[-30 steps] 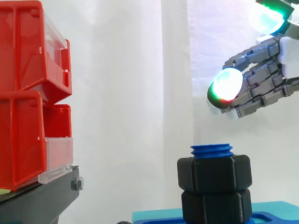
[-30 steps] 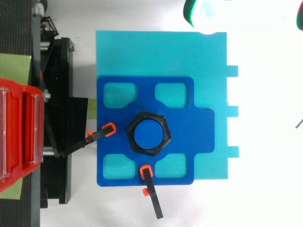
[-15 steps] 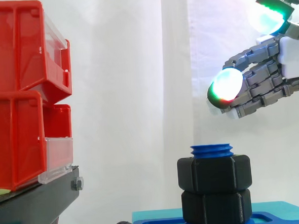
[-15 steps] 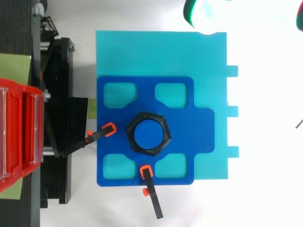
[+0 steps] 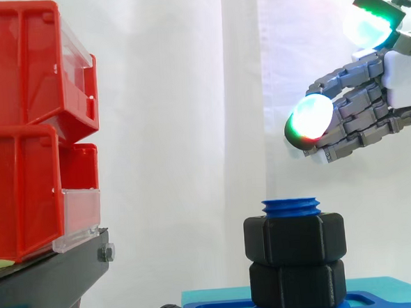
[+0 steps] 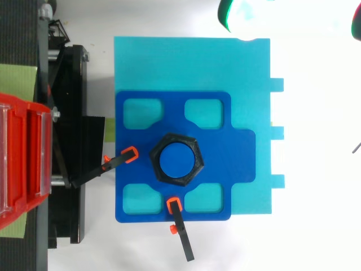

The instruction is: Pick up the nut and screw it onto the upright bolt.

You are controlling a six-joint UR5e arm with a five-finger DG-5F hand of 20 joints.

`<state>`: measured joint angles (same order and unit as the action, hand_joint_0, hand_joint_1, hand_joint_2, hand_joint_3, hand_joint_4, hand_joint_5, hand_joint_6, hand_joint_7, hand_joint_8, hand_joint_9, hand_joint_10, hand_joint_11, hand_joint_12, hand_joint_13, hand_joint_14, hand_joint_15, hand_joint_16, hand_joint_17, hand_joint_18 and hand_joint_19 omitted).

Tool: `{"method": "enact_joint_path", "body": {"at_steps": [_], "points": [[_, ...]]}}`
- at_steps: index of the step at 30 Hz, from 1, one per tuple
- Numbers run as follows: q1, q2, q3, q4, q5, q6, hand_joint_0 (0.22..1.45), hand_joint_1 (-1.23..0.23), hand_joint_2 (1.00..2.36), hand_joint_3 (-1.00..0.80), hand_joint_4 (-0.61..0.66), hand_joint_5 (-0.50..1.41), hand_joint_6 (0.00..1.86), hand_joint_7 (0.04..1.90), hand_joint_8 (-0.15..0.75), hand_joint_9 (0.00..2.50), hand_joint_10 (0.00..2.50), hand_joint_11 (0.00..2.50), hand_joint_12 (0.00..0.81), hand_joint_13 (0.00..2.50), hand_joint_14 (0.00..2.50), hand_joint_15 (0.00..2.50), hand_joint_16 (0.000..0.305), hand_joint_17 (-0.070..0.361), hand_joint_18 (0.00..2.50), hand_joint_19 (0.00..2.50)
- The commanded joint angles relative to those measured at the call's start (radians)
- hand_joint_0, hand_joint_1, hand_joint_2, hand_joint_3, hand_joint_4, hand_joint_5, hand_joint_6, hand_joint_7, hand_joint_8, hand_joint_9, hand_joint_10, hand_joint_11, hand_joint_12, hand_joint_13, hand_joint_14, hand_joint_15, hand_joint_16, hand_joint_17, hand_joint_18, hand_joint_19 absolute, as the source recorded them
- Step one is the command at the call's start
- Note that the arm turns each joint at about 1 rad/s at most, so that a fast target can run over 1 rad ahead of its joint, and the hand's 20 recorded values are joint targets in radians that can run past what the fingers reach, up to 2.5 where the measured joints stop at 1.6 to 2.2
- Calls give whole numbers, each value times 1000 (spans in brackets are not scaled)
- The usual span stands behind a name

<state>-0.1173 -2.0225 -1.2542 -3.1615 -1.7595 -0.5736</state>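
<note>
Side view. Upper right of the frame: hand [image 5: 360, 116], well above and to the right of the bolt, touching nothing. Fingers loosely curved, mostly open and empty. One fingertip pad [image 5: 309, 116] glowing white with green and red at its edges, facing left and slightly down. Another glowing pad higher up, near the top right corner, white and green.

Lower middle: blue bolt [image 5: 290, 206] standing upright, just its threaded tip visible above two black six-sided nuts. Upper nut [image 5: 294, 238] threaded on just under the tip, resting directly on the lower nut [image 5: 297, 284], the two touching, flat faces nearly in line. Beneath them, along the bottom edge, a dark blue base [image 5: 382, 298] on a teal plate [image 5: 214, 294].

Left side: stacked red bins [image 5: 23, 137], the lower one with a clear front, on a black stand [image 5: 52, 275]. White curtain [image 5: 188, 92] behind everything.

Top view. Top right corner: hand [image 6: 242, 14], seen as a bright white and green glow, at the far edge of the teal plate [image 6: 248, 84], well apart from the bolt. Centre of the frame: upper nut [image 6: 176, 138] as a black hexagon ringing the round blue top of the bolt [image 6: 176, 160].

Around it, the dark blue base [image 6: 237, 158] with four rounded cut-outs, laid on the larger teal plate. Two black clamps with orange tips: left clamp [image 6: 90, 175] reaching the base's left edge, lower clamp [image 6: 181, 237] reaching its bottom edge.

Left edge: red bins [image 6: 22, 164], with the black stand [image 6: 70, 113] between them and the plate. White worktop [image 6: 316, 226] on the right.
</note>
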Motion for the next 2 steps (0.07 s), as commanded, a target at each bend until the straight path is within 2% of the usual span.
{"method": "enact_joint_path", "body": {"at_steps": [1, 2], "points": [[1, -1, 1, 0, 0, 1, 489, -289, 1000, -500, 197, -230, 502, 709, 206, 40, 0, 0, 349, 0, 0, 0, 50, 113, 0, 0], [1, -1, -1, 0, 0, 0, 489, -288, 1000, -500, 194, -236, 502, 739, 204, 27, 0, 0, 348, 0, 0, 0, 50, 112, 0, 0]]}}
